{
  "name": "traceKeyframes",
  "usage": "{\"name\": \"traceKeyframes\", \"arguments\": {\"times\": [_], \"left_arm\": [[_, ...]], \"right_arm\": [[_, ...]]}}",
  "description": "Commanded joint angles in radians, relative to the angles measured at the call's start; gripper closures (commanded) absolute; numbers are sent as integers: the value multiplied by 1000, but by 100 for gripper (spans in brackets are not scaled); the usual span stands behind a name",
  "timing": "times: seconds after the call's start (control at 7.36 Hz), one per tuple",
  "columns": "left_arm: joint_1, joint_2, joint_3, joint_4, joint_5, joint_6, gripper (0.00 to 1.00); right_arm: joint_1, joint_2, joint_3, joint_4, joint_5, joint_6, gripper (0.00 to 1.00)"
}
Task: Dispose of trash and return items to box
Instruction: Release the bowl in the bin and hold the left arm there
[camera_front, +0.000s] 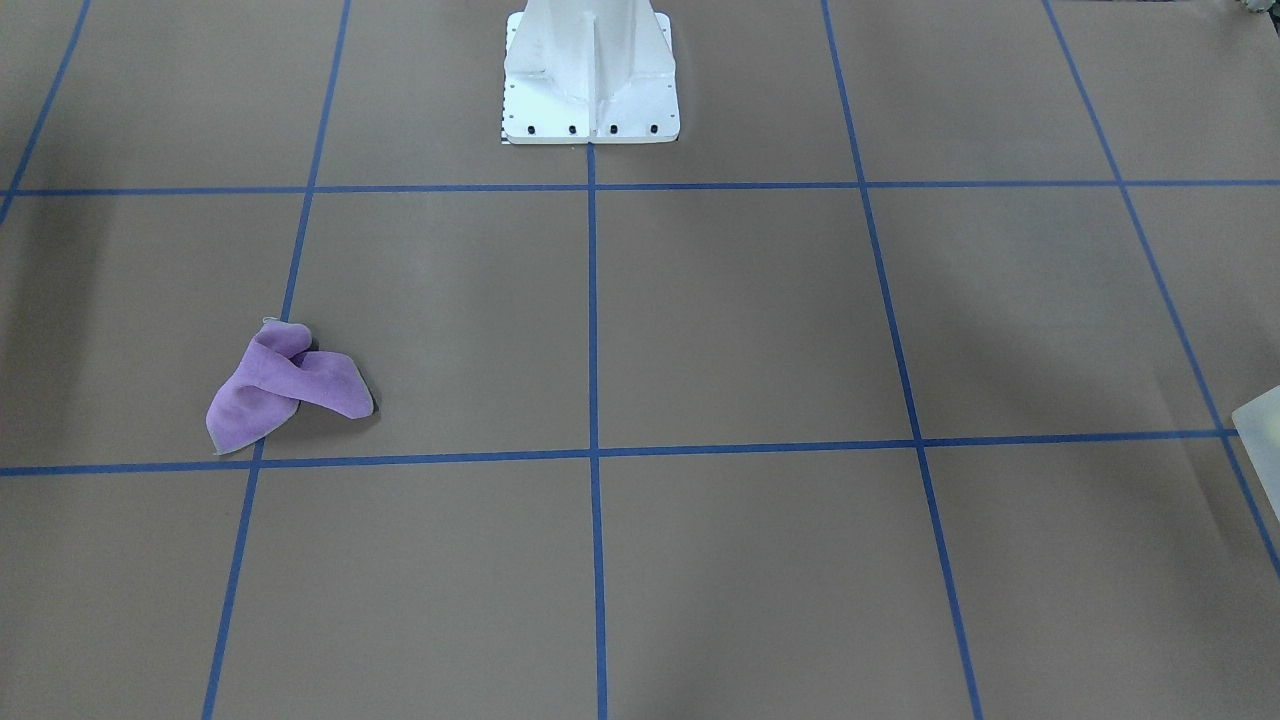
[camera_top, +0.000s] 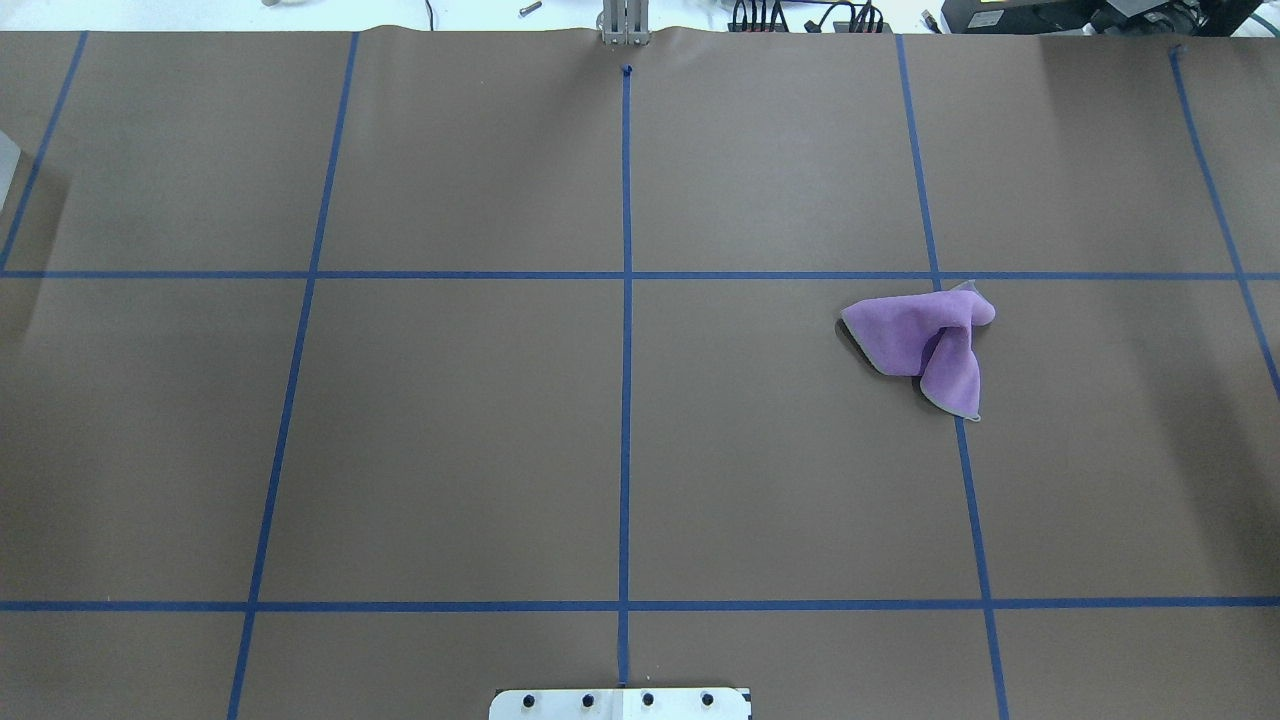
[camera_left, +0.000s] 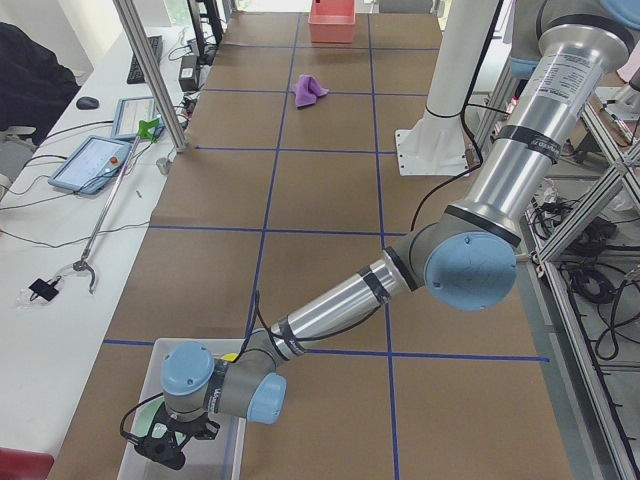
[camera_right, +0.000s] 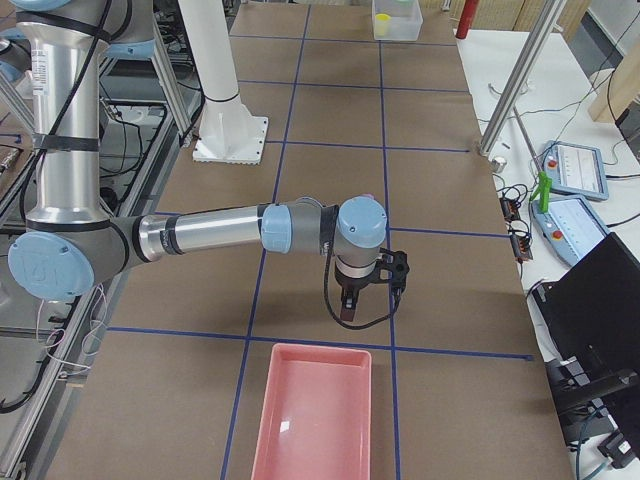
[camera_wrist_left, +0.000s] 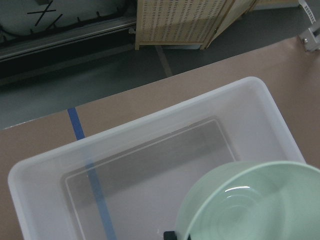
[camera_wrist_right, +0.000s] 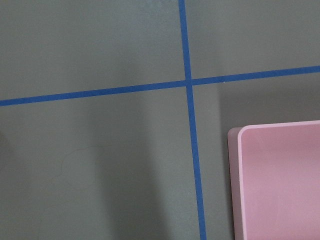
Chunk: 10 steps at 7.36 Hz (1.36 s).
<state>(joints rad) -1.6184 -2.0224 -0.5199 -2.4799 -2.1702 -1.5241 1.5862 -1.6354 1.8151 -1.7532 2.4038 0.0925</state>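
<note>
In the left wrist view the pale teal bowl (camera_wrist_left: 250, 205) hangs tilted just above the translucent whitish box (camera_wrist_left: 40, 165), close to the camera, with a dark fingertip (camera_wrist_left: 170, 235) at its rim. In the exterior left view my left gripper (camera_left: 163, 450) is down over that box (camera_left: 138, 412), and something yellow, probably the yellow cup (camera_left: 232, 347), shows at the box's far end. The box also shows far off in the exterior right view (camera_right: 397, 27). My right gripper (camera_right: 368, 295) hovers over bare table just before a pink tray (camera_right: 312, 410); I cannot tell whether it is open.
A crumpled purple cloth (camera_top: 925, 340) lies on the brown paper on the robot's right side, also in the front view (camera_front: 285, 385). The pink tray's corner shows in the right wrist view (camera_wrist_right: 280, 180). The white robot base (camera_front: 590, 80) stands at mid-table.
</note>
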Motion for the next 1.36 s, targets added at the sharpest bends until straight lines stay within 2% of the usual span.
{"name": "traceKeyframes", "arguments": {"times": [0.0, 0.41, 0.68, 0.81, 0.95, 1.09, 1.22], "left_arm": [[57, 1, 11, -63, 1, -135, 100], [90, 14, 72, -154, 1, -134, 100], [94, 21, 80, -185, 3, -134, 86], [94, 21, 80, -192, 1, -133, 86], [95, 25, 75, -198, 1, -125, 5], [94, 28, 77, -217, 0, -123, 1], [94, 28, 72, -218, -5, -123, 1]], "right_arm": [[0, -9, 10, 0, 0, 0, 0], [0, -11, 18, 0, 0, 0, 0], [-2, -15, 24, -2, -2, 0, 0], [0, -15, 24, 0, -2, 0, 0], [0, -15, 24, 0, -2, 1, 0], [0, -15, 26, 0, -2, 0, 0], [0, -17, 26, -2, -2, 0, 0]]}}
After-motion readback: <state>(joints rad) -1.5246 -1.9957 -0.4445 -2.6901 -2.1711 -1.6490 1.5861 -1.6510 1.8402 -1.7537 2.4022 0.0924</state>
